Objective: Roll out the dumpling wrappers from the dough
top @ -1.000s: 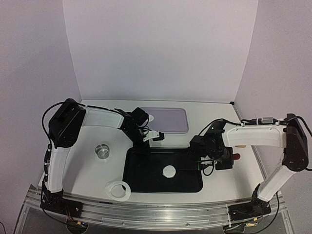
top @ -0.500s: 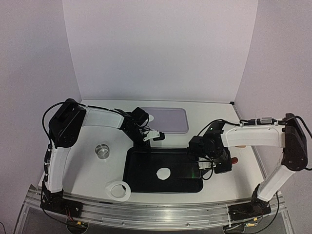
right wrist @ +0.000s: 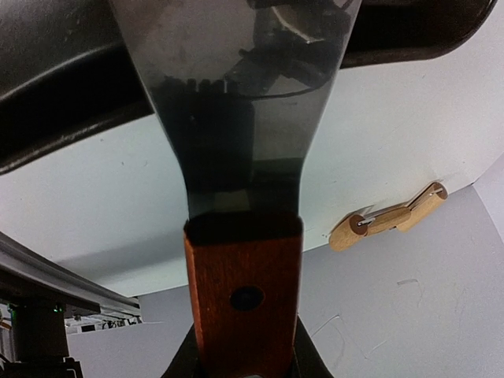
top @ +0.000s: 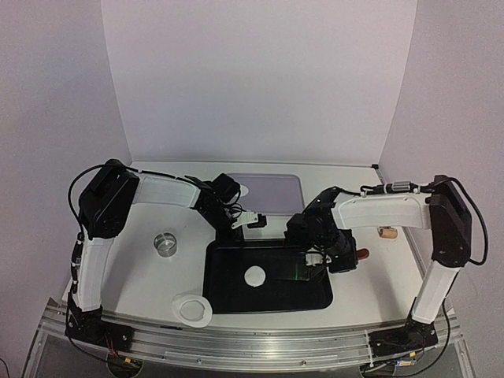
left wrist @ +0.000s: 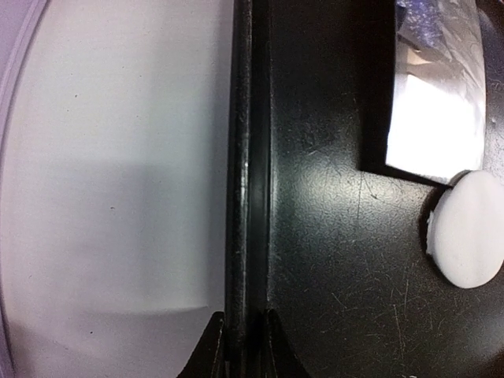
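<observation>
One wrapper (top: 254, 276) lies in the tray (top: 228, 298), left of the right claw (top: 342, 258), which clenches a scraper (right wrist: 244, 291); the left claw (left wrist: 244, 346) pinches the tray's far rim.

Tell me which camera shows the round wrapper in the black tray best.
Top external: the whole wrapper shows, lying flat in the black tray. Left wrist catches the wrapper large but clipped at the frame edge. Right wrist misses it, showing the scraper instead.

Single dumpling wrapper (top: 253, 276): thin, round, white disc, flat on floor of black tray (top: 315, 298), near its middle.
</observation>
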`<state>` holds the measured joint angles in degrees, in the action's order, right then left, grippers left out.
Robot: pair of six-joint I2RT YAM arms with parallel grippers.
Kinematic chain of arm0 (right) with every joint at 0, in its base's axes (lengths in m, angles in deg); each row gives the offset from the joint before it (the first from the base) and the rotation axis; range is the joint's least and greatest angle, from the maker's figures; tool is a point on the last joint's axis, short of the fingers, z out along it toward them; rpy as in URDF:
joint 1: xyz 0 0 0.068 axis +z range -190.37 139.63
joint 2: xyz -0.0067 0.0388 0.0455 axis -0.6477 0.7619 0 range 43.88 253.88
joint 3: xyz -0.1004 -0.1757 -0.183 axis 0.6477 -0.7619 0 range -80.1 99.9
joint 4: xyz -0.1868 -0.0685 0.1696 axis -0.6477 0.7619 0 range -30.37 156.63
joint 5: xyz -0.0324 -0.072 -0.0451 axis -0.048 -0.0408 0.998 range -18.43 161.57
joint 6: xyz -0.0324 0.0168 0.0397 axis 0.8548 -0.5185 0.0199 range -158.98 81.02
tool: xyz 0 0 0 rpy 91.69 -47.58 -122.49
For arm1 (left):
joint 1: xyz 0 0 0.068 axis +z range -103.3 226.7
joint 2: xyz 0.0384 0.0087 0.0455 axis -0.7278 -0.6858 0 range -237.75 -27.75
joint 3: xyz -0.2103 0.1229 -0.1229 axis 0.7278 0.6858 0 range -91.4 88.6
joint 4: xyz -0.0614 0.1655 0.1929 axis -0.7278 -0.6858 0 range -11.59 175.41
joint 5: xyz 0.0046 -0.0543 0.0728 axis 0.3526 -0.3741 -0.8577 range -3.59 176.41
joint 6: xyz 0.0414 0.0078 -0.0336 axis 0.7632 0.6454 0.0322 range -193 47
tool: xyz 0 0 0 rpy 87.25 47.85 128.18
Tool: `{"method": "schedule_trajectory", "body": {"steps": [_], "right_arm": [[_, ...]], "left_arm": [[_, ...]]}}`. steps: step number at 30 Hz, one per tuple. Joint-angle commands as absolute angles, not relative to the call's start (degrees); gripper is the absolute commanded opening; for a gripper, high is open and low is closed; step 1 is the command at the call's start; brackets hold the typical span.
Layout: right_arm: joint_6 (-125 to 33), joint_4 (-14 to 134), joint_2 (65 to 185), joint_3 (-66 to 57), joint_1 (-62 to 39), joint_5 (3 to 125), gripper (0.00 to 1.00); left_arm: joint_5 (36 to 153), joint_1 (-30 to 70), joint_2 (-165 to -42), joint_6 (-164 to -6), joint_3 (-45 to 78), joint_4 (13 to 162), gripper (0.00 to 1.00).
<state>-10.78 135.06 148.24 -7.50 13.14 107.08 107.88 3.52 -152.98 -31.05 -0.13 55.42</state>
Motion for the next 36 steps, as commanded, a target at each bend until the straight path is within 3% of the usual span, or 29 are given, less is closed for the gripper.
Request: {"method": "schedule_trajectory", "body": {"steps": [1,16,36], "right_arm": [[-11.3,140.5,151.4,-2.8,12.9,108.9,0.0],[-4.4,138.4,150.5,-2.4,17.9,100.8,0.0],[-7.2,131.8,157.0,3.4,19.7,88.7,0.0]], "left_arm": [[106.7,3.0,-152.4,-31.2,0.6,57.8,0.0],[105.1,2.9,-152.0,-30.5,1.7,58.9,0.0],[105.2,3.0,-152.3,-29.9,1.2,58.5,0.0]]}}
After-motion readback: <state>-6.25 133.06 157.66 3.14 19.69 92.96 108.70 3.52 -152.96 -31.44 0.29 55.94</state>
